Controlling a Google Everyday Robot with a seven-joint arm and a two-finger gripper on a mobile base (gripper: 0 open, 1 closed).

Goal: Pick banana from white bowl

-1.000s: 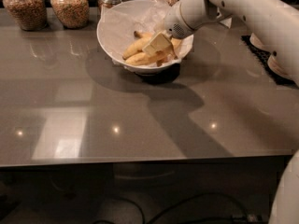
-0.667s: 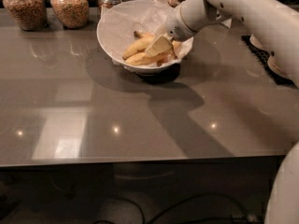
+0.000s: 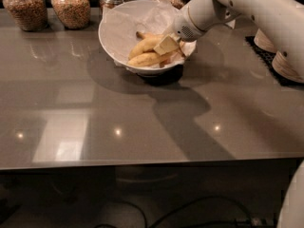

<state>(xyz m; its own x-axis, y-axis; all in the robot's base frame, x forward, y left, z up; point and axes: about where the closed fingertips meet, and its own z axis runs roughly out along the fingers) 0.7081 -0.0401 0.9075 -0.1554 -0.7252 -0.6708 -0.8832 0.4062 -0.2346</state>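
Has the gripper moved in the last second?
Yes. The gripper has shifted slightly sideways against the white bowl, low inside its right side by the rim.

Gripper (image 3: 167,45): upper middle of view, angled down-left.
Wrist (image 3: 191,24): just up-right of the claw, tilted.
Arm (image 3: 259,4): farther up-right of the claw, bending downward.
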